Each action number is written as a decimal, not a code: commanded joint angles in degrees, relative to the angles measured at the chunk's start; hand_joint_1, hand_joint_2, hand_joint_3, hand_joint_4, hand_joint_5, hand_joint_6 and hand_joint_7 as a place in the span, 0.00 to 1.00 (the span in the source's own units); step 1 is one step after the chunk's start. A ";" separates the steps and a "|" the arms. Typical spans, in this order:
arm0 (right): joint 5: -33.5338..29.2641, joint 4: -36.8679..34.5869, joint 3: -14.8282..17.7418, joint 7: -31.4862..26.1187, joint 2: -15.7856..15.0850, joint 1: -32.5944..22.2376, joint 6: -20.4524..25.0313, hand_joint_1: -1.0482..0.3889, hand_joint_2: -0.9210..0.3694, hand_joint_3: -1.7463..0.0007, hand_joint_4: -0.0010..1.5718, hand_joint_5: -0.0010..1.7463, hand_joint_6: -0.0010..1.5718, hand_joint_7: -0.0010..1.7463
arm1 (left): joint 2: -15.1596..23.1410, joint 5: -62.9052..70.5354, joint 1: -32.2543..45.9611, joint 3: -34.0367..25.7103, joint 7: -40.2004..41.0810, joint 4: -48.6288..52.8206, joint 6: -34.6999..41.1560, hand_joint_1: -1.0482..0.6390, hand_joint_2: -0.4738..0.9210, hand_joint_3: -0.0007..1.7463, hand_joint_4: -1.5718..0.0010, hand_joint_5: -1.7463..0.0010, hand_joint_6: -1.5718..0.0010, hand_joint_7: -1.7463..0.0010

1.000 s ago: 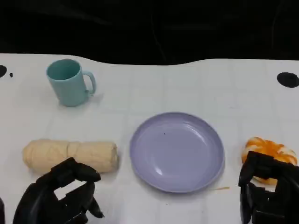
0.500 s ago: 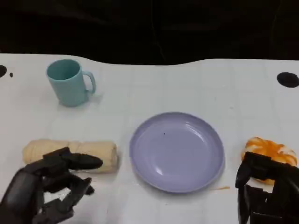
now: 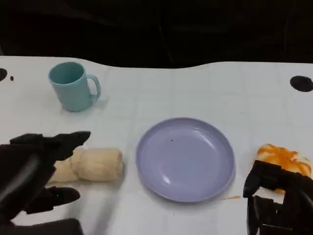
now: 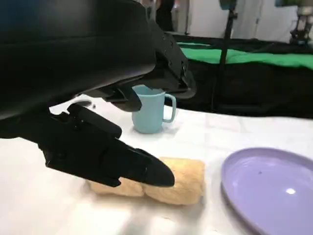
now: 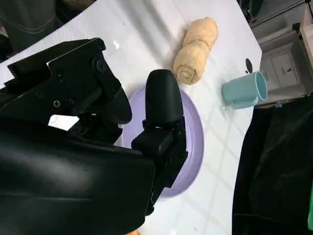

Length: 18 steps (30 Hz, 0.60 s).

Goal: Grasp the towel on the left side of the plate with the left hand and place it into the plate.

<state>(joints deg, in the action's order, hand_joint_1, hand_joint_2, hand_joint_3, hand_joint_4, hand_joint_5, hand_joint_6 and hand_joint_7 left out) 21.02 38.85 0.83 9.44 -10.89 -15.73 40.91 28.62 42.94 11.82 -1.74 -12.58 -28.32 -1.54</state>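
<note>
Fingers (image 3: 73, 139) of the left hand (image 3: 29, 171) are being held spread and released above the near end of the towel (image 3: 90, 165), with nothing gripped between them. The towel, a cream roll cinched near its middle, is lying on the counter (image 3: 195, 88) just left of the plate (image 3: 186, 157), apart from its rim. For a sound grasp, the hand is best lowered over the roll's middle, so that the fingers are closing across its width rather than along its length; a grip at one end is likely to let the soft roll sag or unwind. The roll should be lifted clear of the plate's rim before being carried across. At the near right, the right hand (image 3: 279, 203) is being held low with fingers curled on nothing, beside an orange bun (image 3: 283, 156). Farther back, a teal cup (image 3: 71, 85) is standing well clear.
</note>
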 commanded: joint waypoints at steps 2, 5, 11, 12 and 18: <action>0.17 0.66 0.25 -0.40 -0.15 0.00 0.39 0.76 0.22 0.20 0.54 1.00 0.40 1.00 | 1.07 10.84 -4.97 4.94 -1.81 3.40 3.04 0.23 0.99 0.00 0.79 0.93 0.84 1.00; 0.33 0.50 0.33 -0.33 -0.10 -0.03 0.28 0.76 0.22 0.21 0.54 1.00 0.40 1.00 | 0.72 15.80 -9.04 8.51 -3.07 6.56 4.41 0.23 0.98 0.00 0.78 0.93 0.83 0.99; -0.07 0.30 0.22 -0.21 -0.47 -0.03 -0.01 0.76 0.22 0.21 0.55 1.00 0.40 1.00 | -1.61 21.32 -17.32 14.90 -6.13 16.21 8.53 0.23 0.98 0.00 0.76 0.94 0.81 0.99; -0.12 0.24 0.22 -0.17 -0.50 -0.04 -0.10 0.76 0.22 0.21 0.54 1.00 0.40 1.00 | -1.87 21.82 -18.40 15.68 -6.37 17.76 9.12 0.23 0.99 0.00 0.76 0.94 0.81 0.99; -0.28 0.41 0.03 -0.23 -0.50 -0.19 -0.19 0.76 0.23 0.20 0.55 1.00 0.40 1.00 | -3.07 21.95 -24.34 19.39 -5.55 28.20 10.39 0.24 0.99 0.00 0.74 0.95 0.80 0.99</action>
<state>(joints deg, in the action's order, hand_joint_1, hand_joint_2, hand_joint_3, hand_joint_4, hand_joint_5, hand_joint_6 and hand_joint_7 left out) 20.97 39.06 0.46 9.26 -10.90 -15.82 41.06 25.47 64.81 -10.19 16.39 -18.13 -4.52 7.99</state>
